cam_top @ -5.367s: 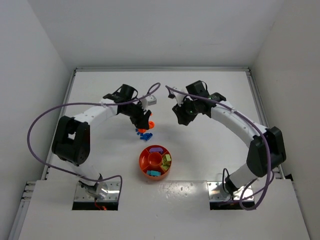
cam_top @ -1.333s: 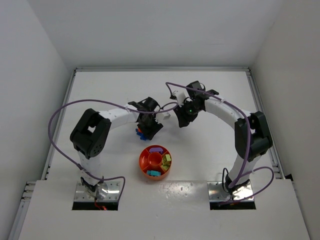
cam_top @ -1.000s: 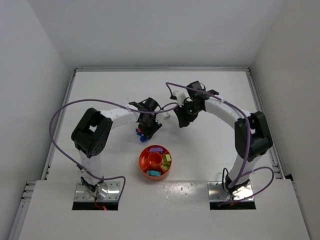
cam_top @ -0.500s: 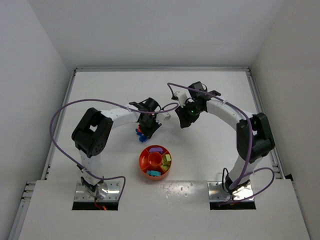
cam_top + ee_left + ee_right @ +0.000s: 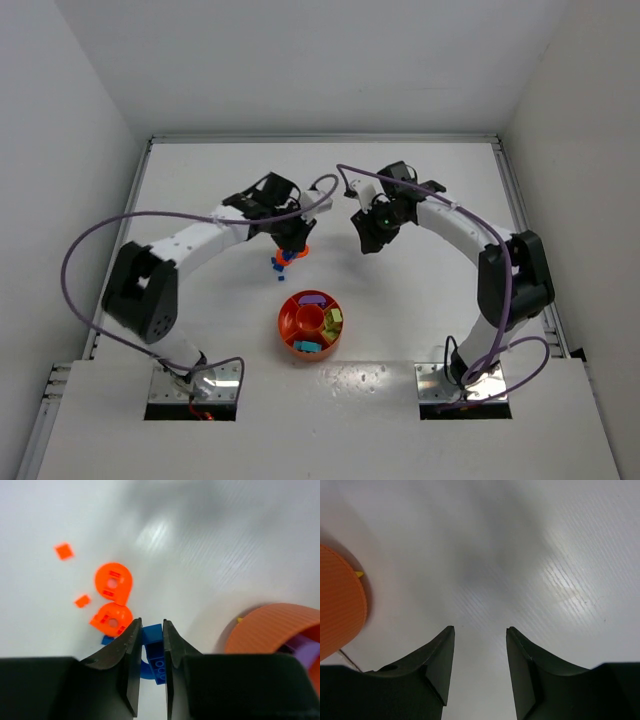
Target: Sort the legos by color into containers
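Pulled slightly back from the tray (image 5: pixel 283 322) since a moment ago, our left gripper (image 5: pixel 150 627) clamps a blue brick (image 5: pixel 152 636) just beside loose orange-red pieces (image 5: pixel 114 582). Our right gripper (image 5: pixel 480 630) hangs wide, empty, above the table (image 5: pixel 545 555).

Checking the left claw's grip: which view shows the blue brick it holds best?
Left wrist: the blue brick shows plainly, pinched in the left claw. In top external the brick shows only small at the claw's tips. Right wrist shows none of it.
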`<action>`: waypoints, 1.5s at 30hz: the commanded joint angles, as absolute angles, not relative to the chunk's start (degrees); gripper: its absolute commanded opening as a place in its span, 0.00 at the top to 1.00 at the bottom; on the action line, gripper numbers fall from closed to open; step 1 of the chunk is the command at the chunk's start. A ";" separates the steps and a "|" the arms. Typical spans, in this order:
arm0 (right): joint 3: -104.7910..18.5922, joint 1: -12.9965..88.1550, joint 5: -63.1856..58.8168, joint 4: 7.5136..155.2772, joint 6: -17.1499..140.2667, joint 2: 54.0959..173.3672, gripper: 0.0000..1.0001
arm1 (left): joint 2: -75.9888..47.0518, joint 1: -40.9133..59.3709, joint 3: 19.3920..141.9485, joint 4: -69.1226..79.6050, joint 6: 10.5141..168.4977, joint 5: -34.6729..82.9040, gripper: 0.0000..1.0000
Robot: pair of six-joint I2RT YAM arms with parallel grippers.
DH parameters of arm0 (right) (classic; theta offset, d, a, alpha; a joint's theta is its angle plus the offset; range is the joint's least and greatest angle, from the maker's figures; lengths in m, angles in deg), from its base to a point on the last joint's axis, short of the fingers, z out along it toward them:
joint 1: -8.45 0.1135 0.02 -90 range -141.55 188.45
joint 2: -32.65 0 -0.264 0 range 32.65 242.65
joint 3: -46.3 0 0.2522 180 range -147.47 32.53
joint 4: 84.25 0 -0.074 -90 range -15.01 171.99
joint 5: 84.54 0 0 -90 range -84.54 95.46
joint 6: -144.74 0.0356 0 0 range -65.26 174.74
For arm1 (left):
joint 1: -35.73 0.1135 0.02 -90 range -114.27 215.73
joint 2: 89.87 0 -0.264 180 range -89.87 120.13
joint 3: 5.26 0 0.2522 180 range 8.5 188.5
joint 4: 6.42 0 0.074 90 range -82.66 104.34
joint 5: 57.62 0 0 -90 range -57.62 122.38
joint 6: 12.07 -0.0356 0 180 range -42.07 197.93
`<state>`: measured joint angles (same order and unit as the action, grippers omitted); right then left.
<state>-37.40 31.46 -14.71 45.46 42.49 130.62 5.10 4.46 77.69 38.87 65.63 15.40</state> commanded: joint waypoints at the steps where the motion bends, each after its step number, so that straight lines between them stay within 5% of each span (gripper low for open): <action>1: -37.77 30.69 -15.55 46.40 42.18 127.31 0.53 | -5.83 7.51 74.78 34.43 65.89 5.68 1.00; 11: -38.31 29.63 -16.69 46.40 42.70 125.46 0.53 | -26.22 14.36 59.49 39.76 54.21 -23.24 1.00; 21: -38.83 29.63 -15.64 44.02 40.15 122.57 0.53 | -23.70 17.80 53.76 49.87 43.77 -46.88 1.00; 29: -36.20 29.63 -15.02 44.02 39.01 119.05 0.53 | -14.83 17.27 56.92 73.24 16.78 -49.79 1.00; 45: -37.70 29.63 -13.97 44.55 39.01 120.63 0.51 | -7.10 18.33 57.71 71.32 19.67 -52.61 0.98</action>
<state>-36.48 29.90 -14.18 43.77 39.67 120.70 -9.50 17.73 55.11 69.74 24.89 -48.53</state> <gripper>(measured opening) 0.491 0.240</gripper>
